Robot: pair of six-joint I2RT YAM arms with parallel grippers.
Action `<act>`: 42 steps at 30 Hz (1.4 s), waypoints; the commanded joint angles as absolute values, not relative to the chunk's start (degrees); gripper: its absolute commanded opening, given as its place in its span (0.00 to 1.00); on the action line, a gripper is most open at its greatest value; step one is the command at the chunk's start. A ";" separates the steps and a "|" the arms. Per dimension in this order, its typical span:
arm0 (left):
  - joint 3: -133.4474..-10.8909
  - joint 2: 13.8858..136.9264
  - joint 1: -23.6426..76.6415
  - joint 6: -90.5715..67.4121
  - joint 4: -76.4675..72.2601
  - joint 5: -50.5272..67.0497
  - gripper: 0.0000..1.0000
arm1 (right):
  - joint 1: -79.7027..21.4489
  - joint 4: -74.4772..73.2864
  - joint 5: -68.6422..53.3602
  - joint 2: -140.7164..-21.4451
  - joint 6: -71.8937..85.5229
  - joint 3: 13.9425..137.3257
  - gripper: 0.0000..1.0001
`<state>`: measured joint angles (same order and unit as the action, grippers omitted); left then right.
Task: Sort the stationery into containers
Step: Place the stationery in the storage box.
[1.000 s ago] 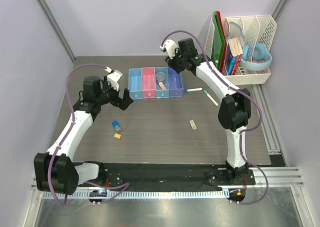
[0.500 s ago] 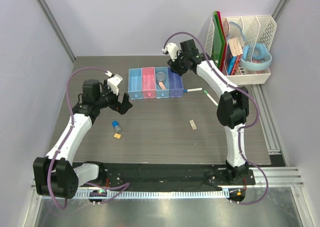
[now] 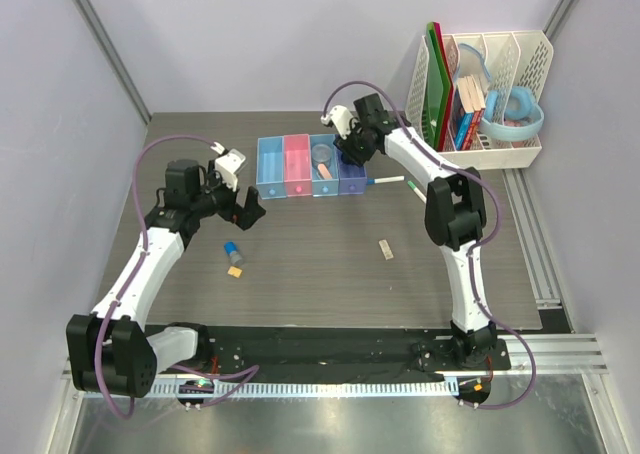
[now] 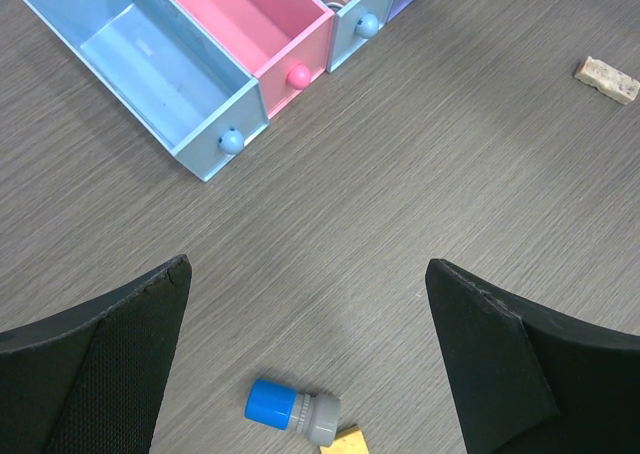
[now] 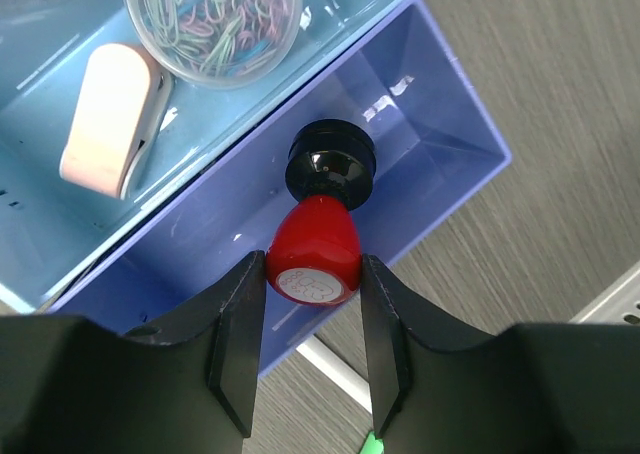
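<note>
Jaws on the right clamp the red-black piece over the violet-blue bin (left jaws spread wide).

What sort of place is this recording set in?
Most likely a robotics lab work cell staged as a desk: plain enclosure walls with metal framing, a wood-grain table, a white file rack holding books, and small storage bins.

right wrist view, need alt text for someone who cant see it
The right gripper is shut on a red-black piece, black end down, over the violet-blue bin. The light blue bin beside it holds a beige mini stapler and a clear round tub of coloured clips.
</note>
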<state>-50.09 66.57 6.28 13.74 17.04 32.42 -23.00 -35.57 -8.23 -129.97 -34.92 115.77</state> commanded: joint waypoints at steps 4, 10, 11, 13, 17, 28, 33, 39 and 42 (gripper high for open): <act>-49.22 66.00 5.98 13.89 15.73 34.19 1.00 | -23.20 -34.45 -7.03 -130.52 -37.26 117.25 0.39; -48.96 66.88 5.98 13.71 14.85 34.45 1.00 | -23.82 -34.45 -5.28 -130.96 -39.11 117.60 0.45; -48.96 66.88 5.98 13.54 14.85 34.54 1.00 | -23.91 -34.28 -4.75 -131.04 -39.37 117.60 0.48; -48.96 67.06 5.98 13.62 14.68 34.72 1.00 | -24.17 -33.93 -4.31 -130.96 -39.72 117.68 0.50; -48.78 67.24 5.98 13.45 14.59 35.15 1.00 | -24.78 -32.70 -2.20 -130.87 -40.95 117.51 0.57; -48.34 67.85 5.98 13.53 14.33 35.59 1.00 | -26.01 -29.80 1.15 -127.45 -42.19 116.81 0.63; -48.43 67.94 5.98 13.27 14.24 36.03 1.00 | -26.89 -28.04 3.16 -125.07 -44.03 115.31 0.64; -47.99 67.15 5.89 13.36 14.41 36.12 1.00 | -26.89 -26.54 4.93 -124.37 -44.13 116.80 0.64; -47.72 66.89 5.89 13.45 14.41 36.03 1.00 | -27.16 -26.28 4.48 -123.31 -43.94 116.81 0.64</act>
<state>-48.27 67.75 6.24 13.69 16.14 34.76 -26.59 -28.91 3.38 -128.99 -43.53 115.31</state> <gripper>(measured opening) 0.996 0.638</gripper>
